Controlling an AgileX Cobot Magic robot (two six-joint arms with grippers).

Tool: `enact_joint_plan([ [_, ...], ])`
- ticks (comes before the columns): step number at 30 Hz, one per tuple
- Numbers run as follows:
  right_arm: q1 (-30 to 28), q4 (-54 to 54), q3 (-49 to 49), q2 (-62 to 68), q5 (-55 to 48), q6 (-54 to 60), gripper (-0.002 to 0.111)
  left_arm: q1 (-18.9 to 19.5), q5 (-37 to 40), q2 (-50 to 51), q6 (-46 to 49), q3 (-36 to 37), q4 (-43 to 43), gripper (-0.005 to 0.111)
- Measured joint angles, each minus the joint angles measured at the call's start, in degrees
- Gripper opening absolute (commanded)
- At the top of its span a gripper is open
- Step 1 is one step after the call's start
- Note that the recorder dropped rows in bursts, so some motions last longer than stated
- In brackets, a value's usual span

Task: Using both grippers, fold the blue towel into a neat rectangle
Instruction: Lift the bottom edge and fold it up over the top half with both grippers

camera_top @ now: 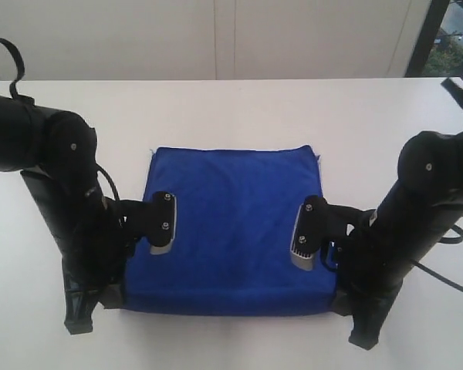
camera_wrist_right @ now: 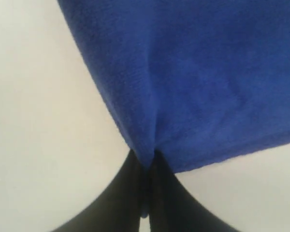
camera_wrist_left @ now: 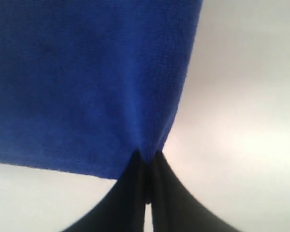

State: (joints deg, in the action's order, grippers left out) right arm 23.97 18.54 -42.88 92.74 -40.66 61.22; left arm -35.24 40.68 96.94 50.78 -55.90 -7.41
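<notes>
The blue towel lies on the white table as a near-square shape, with its near edge lifted and a small thread at its far right corner. In the exterior view both dark arms come in from the sides and reach down to the towel's two near corners. The left wrist view shows my left gripper shut on a corner of the blue towel, with cloth pinched between the black fingers. My right gripper is likewise shut on the opposite near corner of the towel. The fingertips are mostly hidden in the exterior view.
Bare white tabletop surrounds the towel on all sides. A black cable loop rises at the far left, and another rises at the far right. A pale wall stands behind the table.
</notes>
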Motion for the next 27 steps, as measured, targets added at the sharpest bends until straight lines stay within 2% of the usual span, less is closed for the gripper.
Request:
enact_joint_plan([
  [7, 0.0, 0.0, 0.09, -6.67, -0.12, 0.0, 0.0, 0.0, 1.49, -5.54, -3.83, -0.45, 0.23, 0.0],
  [15, 0.0, -0.1, -2.38, -8.92, 5.84, -1.84, 0.0, 0.91, 0.59, -6.94, -9.85, -7.3, 1.2, 0.0],
  [22, 0.0, -3.25, -3.23, -8.33, 16.6, -8.95, 0.0, 5.81, -4.98, -7.07, -13.19, -8.38, 2.49, 0.0],
  [27, 0.0, -3.84, -3.35, -5.31, 23.14, -12.6, 0.0, 6.92, -10.96, -6.0, -13.91, -8.38, 2.38, 0.0],
])
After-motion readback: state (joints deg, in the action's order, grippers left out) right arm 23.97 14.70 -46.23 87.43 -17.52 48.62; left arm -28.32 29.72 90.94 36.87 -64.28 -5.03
